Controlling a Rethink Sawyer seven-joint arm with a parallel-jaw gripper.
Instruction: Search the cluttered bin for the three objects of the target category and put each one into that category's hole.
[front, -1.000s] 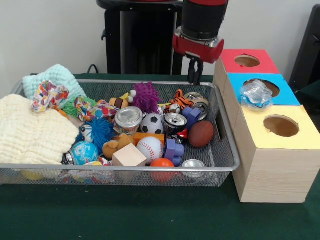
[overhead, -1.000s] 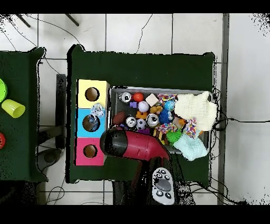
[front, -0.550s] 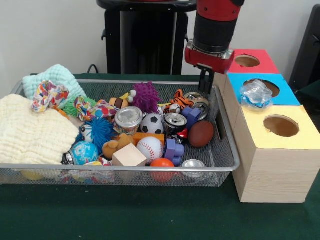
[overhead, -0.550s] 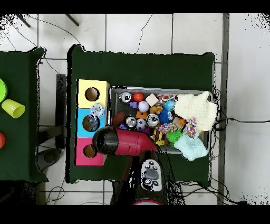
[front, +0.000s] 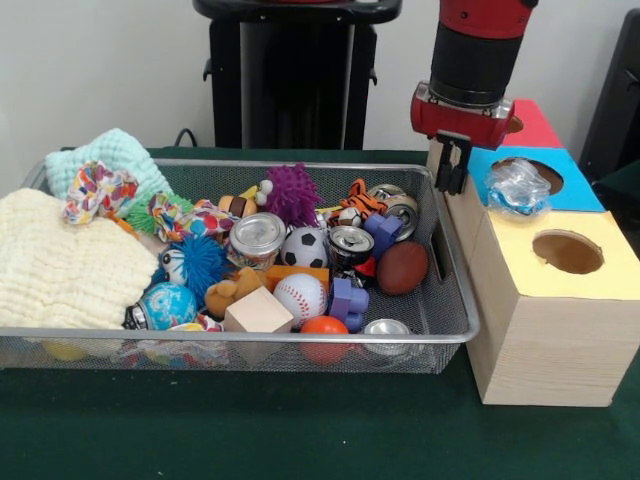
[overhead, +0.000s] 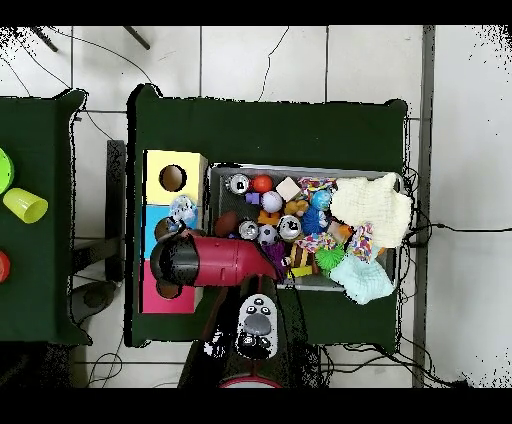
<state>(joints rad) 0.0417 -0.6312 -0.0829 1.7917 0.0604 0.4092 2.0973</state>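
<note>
My gripper (front: 451, 168) hangs at the bin's far right corner, right against the left edge of the wooden sorting box (front: 545, 340). Its dark fingers stand close together with nothing visible between them. The box has a red hole section (front: 530, 128), a blue one (front: 568, 190) and a yellow one (front: 520, 250). A crumpled clear plastic piece (front: 515, 186) lies on the blue hole. The wire bin (front: 455, 325) holds cans (front: 350, 243), a soccer ball (front: 304, 247), a baseball (front: 300, 295) and a brown football (front: 402, 267). From overhead the red arm (overhead: 215, 262) covers the gripper and the red and blue sections.
Cream cloth (front: 60, 265) and a mint cloth (front: 110, 155) fill the bin's left end. Blue spiky ball (front: 198, 262), purple spiky ball (front: 293, 192), wooden block (front: 258, 312) and orange ball (front: 324, 326) crowd the middle. A green cup (overhead: 24, 205) sits on a side table.
The arm has swung from over the bin's far rim across to the sorting box. The box looks nudged slightly away from the bin. The bin's contents have not moved.
</note>
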